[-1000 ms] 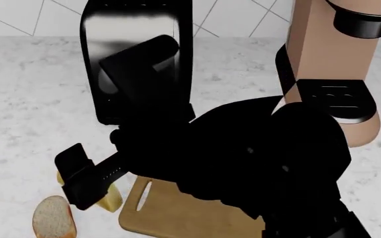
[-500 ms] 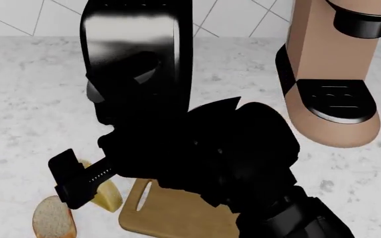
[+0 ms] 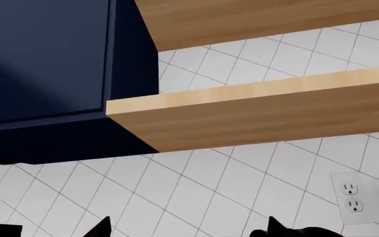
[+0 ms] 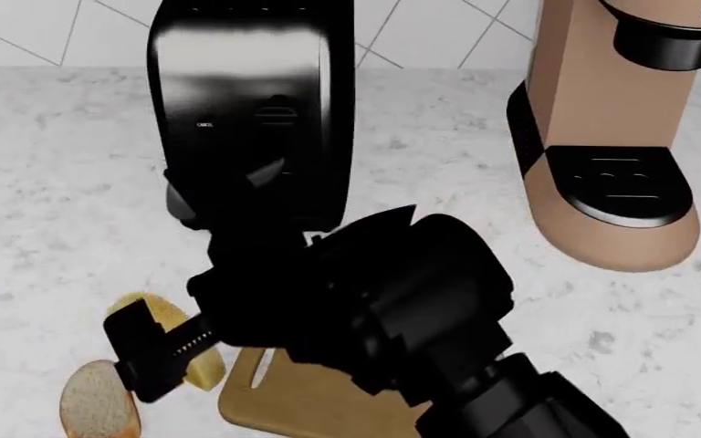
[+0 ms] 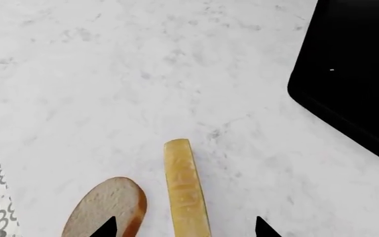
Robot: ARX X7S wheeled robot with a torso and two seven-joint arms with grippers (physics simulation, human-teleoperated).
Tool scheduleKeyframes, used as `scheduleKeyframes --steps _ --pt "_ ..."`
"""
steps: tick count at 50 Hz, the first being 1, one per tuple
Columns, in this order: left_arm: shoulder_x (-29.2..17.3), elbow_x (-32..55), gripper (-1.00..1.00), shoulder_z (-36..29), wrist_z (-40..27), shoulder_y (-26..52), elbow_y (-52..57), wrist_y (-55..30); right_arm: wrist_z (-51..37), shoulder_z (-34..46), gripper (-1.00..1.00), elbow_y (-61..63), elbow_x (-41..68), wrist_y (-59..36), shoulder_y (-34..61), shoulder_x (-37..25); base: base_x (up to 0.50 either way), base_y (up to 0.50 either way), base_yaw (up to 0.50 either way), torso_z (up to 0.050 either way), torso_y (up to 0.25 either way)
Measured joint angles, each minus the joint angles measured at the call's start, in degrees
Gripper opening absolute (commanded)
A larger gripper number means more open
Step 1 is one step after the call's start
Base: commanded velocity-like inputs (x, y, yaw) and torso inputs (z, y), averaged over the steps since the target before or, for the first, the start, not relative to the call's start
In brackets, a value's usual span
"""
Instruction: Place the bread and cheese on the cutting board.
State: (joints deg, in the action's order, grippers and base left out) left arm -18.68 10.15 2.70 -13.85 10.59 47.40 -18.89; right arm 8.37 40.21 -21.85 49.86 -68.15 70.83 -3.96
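Note:
The cheese (image 4: pixel 208 363) is a pale yellow wedge standing on edge on the marble counter, just left of the cutting board (image 4: pixel 314 406). The bread (image 4: pixel 95 401), with its orange-brown crust, lies left of the cheese. My right gripper (image 4: pixel 150 356) is open and hangs over the cheese. In the right wrist view the cheese (image 5: pixel 186 192) lies between the two fingertips (image 5: pixel 107 228) and the bread (image 5: pixel 107 205) sits beside one of them. My left gripper (image 3: pixel 186 229) is open, empty and points up at the wall. It is out of the head view.
A black toaster (image 4: pixel 253 109) stands behind the cheese, and also shows in the right wrist view (image 5: pixel 354 74). A tan coffee machine (image 4: pixel 606 137) stands at the back right. The left wrist view shows wooden shelves (image 3: pixel 255 111) and a wall outlet (image 3: pixel 351 195).
My right arm has swung left and lower. Its gripper has come down over the cheese. The bread, cheese and board have not moved.

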Motion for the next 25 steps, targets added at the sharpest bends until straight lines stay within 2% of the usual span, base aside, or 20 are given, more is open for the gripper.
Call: scheduleKeyframes --steps 25 --pt "-0.68 0.43 1.0 -0.62 -0.72 -0.03 0.37 -0.29 1.13 3.71 1.0 -4.08 0.14 3.88 -1.05 0.57 0.0 0.0 0.0 0.0 0.0"
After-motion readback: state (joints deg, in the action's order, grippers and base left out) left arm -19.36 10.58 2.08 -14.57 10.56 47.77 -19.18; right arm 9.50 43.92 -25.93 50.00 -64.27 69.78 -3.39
